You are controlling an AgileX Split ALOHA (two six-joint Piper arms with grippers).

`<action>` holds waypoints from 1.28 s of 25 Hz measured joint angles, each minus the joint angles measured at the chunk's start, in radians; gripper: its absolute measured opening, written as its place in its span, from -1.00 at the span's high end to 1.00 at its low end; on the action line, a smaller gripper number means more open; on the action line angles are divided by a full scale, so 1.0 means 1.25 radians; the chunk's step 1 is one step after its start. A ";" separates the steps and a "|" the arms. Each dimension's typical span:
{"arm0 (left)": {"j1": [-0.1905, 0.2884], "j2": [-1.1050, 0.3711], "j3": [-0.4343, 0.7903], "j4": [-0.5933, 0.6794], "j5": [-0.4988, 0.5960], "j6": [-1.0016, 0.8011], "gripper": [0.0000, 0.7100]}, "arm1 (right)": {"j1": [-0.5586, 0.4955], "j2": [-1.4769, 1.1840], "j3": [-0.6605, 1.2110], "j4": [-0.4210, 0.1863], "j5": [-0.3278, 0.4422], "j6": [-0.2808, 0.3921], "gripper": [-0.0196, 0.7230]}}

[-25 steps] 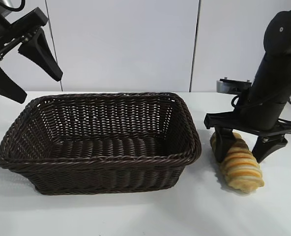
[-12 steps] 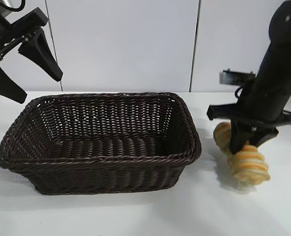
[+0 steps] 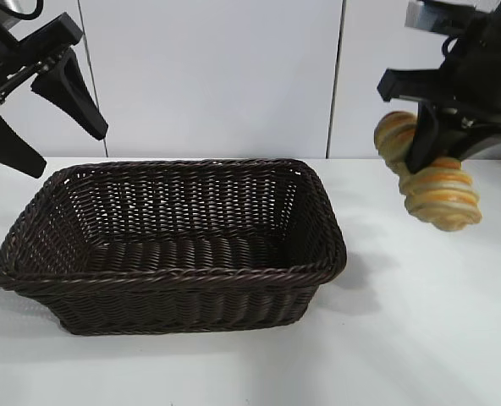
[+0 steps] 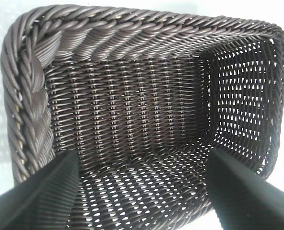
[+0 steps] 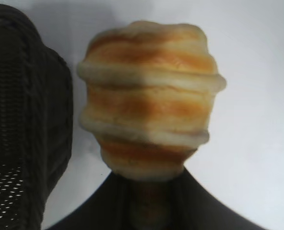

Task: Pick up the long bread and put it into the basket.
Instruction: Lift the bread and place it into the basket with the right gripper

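Hovering spread wide, my left fingers hold nothing above the near end of the basket, which sits on the table. My right fingers pinch the long bread around its middle, in the air off the basket's far end. It looks light and soft; a gentle mid-loaf grip should stop it tipping.
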 joint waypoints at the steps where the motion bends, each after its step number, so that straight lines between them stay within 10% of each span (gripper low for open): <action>1: 0.000 0.000 0.000 0.000 0.000 0.000 -0.52 | 0.016 -0.001 -0.005 0.001 -0.009 -0.002 0.55; 32: 0.000 0.000 0.000 0.000 0.000 0.000 -0.52 | 0.265 0.255 -0.099 0.075 -0.198 -0.099 0.54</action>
